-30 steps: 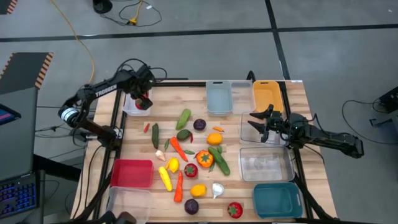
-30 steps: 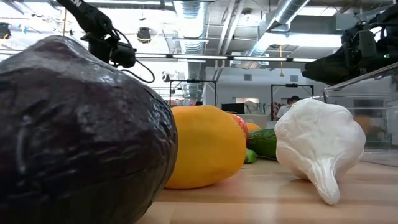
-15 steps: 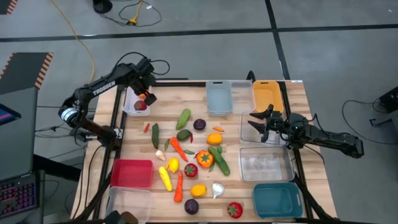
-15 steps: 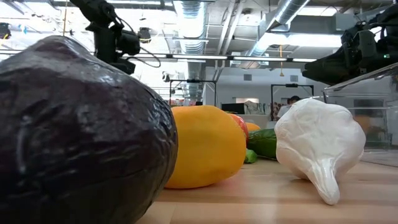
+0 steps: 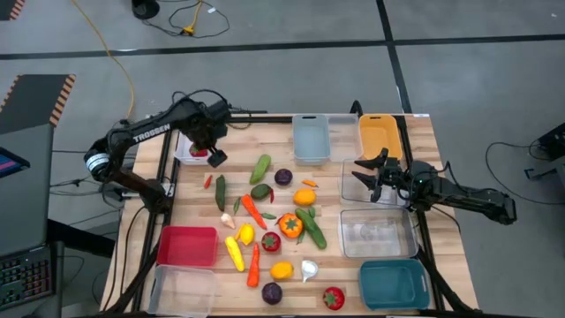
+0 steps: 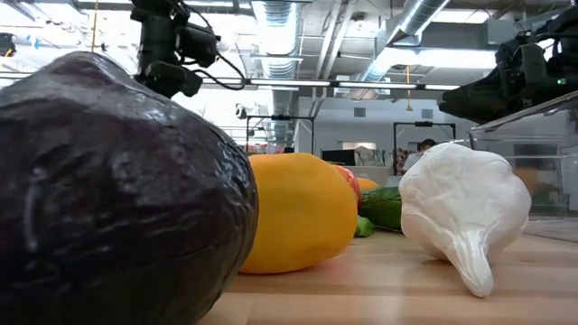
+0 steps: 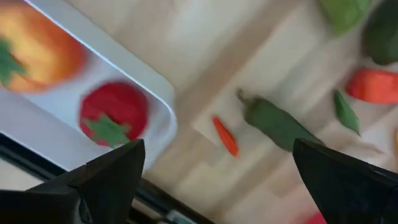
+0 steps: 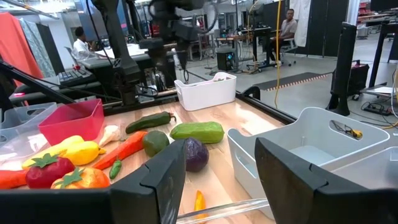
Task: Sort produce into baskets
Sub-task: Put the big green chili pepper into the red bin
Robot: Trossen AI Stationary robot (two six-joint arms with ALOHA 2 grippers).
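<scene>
- Left fingers (image 7: 211, 180) stood wide apart, holding nothing, just past the white bin (image 7: 163, 106); inside it lay a red tomato (image 7: 113, 114) and an orange one (image 7: 38, 45).
- Right fingers (image 8: 214, 180) hung half open, empty, over a clear bin (image 5: 369, 183).
- Remaining produce (image 5: 269, 225) lay loose on the bench (image 5: 344, 291): probably light, stiff, smooth; best pinched across the middle.

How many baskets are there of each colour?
White basket: 1
Grey basket: 1
Orange-yellow basket: 1
Red basket: 1
Teal basket: 1
Clear baskets: 4
Total: 9
</scene>
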